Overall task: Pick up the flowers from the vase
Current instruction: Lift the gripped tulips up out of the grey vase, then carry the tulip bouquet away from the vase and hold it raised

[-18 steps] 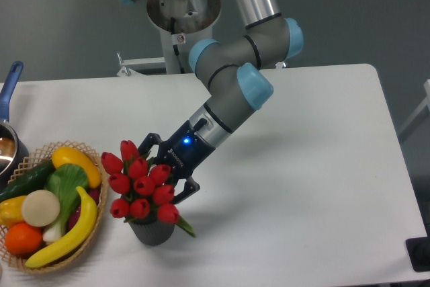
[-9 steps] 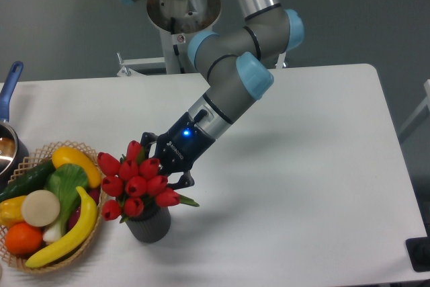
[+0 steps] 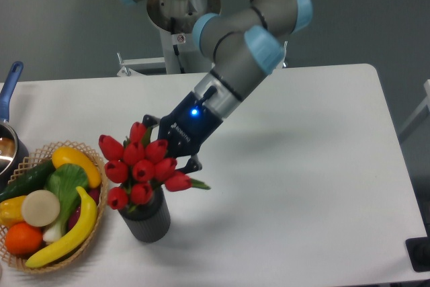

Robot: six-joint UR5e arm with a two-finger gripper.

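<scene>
End effector (image 3: 169,147) is clamped on the flowers (image 3: 140,165), red tulip bunch, gripped from the right side, with the heads fanned out down-left of it. Bunch looks partly lifted: lowest blooms sit right at the mouth of the vase (image 3: 146,218), stems hidden, so can't tell if they're fully clear. Grasp looks done; what's left is pulling straight up until the stems are out, vase staying upright on the bench (image 3: 302,166).

Flowers (image 3: 142,168) above vase (image 3: 146,218); basket (image 3: 94,233) left.
</scene>
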